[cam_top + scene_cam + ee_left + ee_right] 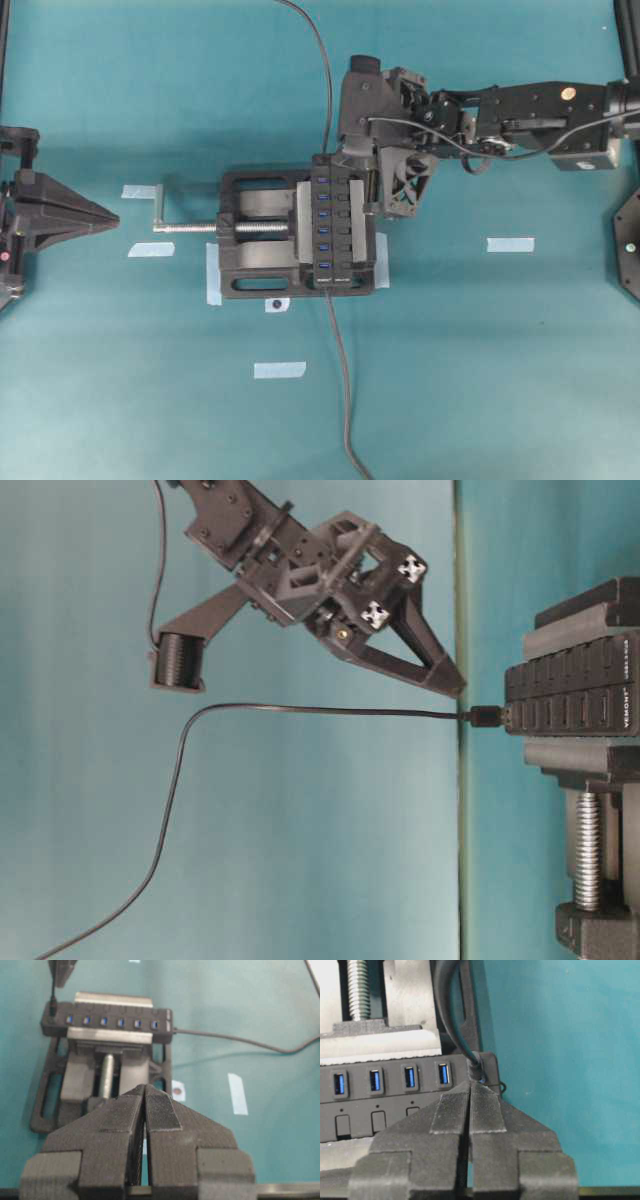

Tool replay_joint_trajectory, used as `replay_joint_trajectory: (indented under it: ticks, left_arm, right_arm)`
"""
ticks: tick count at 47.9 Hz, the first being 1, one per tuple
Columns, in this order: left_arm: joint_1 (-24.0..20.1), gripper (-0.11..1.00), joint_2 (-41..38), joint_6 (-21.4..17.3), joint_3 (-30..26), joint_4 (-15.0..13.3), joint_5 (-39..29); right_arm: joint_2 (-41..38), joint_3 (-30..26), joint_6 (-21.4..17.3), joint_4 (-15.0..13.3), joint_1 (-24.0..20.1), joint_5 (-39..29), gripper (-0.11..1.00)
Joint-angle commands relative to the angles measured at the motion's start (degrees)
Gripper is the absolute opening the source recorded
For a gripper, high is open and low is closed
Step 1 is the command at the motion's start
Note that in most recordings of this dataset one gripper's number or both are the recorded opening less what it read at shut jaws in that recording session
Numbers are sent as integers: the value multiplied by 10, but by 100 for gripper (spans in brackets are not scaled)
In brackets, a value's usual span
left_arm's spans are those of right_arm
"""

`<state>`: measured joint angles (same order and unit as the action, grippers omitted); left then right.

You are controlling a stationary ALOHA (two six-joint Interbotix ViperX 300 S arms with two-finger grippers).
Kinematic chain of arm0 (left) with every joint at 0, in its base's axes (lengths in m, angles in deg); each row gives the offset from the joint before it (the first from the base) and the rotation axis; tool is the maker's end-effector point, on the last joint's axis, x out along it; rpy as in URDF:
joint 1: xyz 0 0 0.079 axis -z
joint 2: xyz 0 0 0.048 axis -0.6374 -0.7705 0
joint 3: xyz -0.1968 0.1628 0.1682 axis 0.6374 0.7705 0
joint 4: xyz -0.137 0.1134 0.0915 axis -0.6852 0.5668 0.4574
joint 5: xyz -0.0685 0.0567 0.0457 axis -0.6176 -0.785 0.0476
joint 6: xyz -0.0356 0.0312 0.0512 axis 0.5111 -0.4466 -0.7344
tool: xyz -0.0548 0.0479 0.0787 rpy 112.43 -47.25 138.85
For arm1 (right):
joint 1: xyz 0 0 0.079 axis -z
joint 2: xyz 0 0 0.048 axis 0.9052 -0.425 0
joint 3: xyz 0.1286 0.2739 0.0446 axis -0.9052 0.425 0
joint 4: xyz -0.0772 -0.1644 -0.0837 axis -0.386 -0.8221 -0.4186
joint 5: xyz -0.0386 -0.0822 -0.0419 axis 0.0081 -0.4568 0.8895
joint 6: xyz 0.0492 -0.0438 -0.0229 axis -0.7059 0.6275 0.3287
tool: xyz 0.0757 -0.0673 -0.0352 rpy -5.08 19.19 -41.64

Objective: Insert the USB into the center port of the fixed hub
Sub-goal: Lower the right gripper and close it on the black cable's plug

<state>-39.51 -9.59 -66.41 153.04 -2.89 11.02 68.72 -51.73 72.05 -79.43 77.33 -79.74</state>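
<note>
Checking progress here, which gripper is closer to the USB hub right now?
Right. The right gripper sits shut at the end of the hub, beside a plugged-in cable. The left gripper is parked well off, beyond the vise's screw handle.

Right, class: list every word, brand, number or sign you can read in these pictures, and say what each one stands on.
"VEMONT": white print, set sideways, on the end of the fixed hub in the table-level view.
Smaller white print next to it on the hub: too small to read.
White print on the hub's near end in the overhead view: blurred, unreadable.
Tape strips: no writing visible.
</note>
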Motion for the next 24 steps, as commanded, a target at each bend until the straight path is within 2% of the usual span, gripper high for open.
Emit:
replay_joint_trajectory:
  ticks: [1,10,15,18,24]
  left_arm:
    - [0,0,-3,1,-9,1,3]
    - [0,0,-3,1,-10,1,4]
    - [0,0,-3,1,-9,1,4]
    - [0,0,-3,1,-8,1,3]
    - [0,0,-3,1,-8,1,3]
  right_arm:
    - [6,-12,6,0,1,6,0]
    - [6,-13,6,0,1,11,7]
    - [7,-13,7,0,1,18,16]
    - [7,-13,6,0,1,23,26]
    - [6,-13,4,0,1,30,57]
